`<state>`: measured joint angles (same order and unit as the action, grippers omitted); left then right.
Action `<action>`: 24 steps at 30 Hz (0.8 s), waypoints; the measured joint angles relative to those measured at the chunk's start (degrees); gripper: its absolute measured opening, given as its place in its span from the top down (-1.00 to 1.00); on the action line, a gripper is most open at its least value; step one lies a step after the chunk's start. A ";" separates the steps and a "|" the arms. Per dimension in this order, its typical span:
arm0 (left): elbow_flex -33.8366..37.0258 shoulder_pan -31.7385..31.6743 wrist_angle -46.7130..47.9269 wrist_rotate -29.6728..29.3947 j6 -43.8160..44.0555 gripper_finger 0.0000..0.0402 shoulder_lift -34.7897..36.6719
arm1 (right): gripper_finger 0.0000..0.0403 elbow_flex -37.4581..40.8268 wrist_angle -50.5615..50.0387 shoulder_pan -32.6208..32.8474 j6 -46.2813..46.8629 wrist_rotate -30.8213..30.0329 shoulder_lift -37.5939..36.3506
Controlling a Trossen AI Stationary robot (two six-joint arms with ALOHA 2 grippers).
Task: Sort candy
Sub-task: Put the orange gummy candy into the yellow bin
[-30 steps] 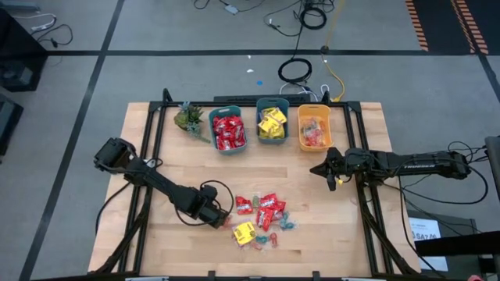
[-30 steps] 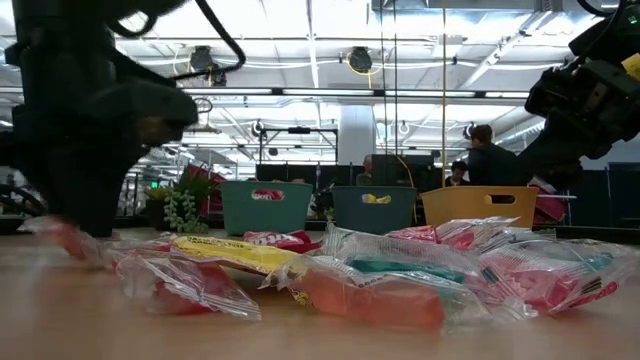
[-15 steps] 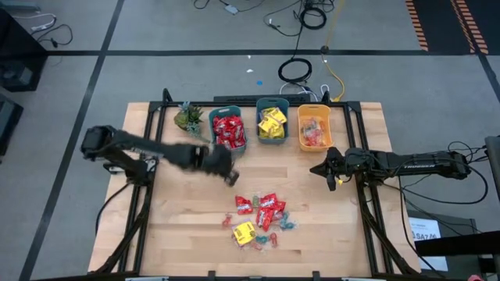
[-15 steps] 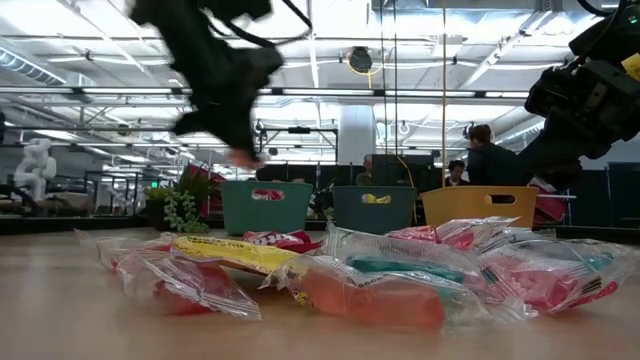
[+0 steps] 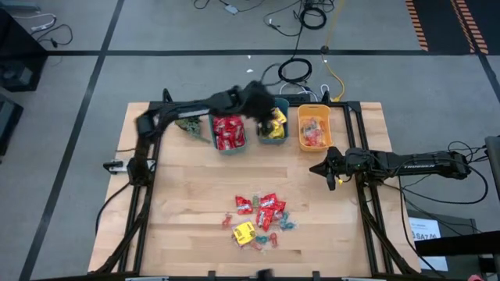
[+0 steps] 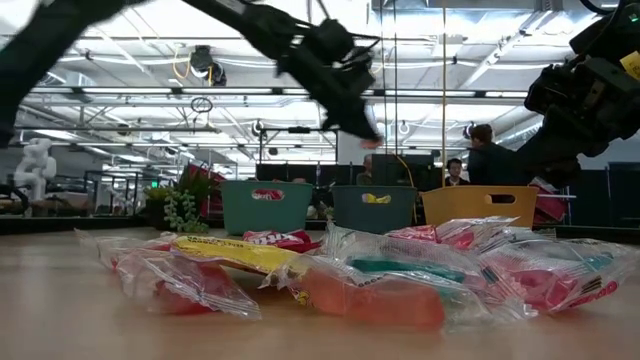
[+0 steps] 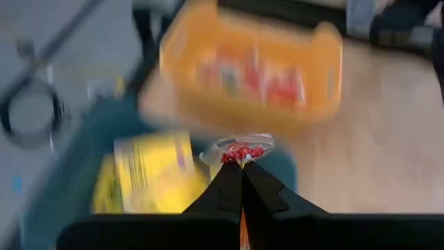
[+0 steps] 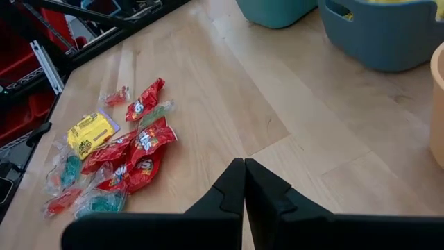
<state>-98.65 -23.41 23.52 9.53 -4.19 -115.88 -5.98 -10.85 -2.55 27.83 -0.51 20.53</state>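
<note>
A pile of candy (image 5: 262,218) lies on the wooden table's near middle: red packets, a yellow packet and small clear-wrapped pieces. At the far edge stand three bins: one with red packets (image 5: 228,131), one with yellow packets (image 5: 272,125) and an orange one (image 5: 314,129). My left gripper (image 5: 268,108) hangs above the yellow-packet bin, shut on a small clear-wrapped red candy (image 7: 239,150). My right gripper (image 5: 328,173) waits shut over the table's right side, touching nothing. My left gripper pinches the small red candy's clear wrapper (image 7: 241,158) between its two fingertips. The piece sticks out beyond the tips. The fingers slant down from above the bins, and the candy is lifted clear of the table and the bins.
A small green plant (image 5: 189,117) stands left of the bins. Black frame rails (image 5: 148,187) run along both sides of the table. Bare wood lies between the pile and the bins. People stand in the room beyond the table (image 6: 488,150).
My left gripper has swung up from the left side of the candy pile toward the table's far edge, rolling as it went. It now hangs above the bins with the small candy carried at its fingertips. The pile stays where it was.
</note>
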 joint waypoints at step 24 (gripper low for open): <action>-35.72 4.06 -19.91 6.32 -5.75 0.81 -31.91 | 0.99 0.00 0.48 0.00 1.92 -4.15 0.00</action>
<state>-134.37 -19.35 3.61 15.86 -9.93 -147.79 -5.98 -10.38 -2.55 29.76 -4.67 20.53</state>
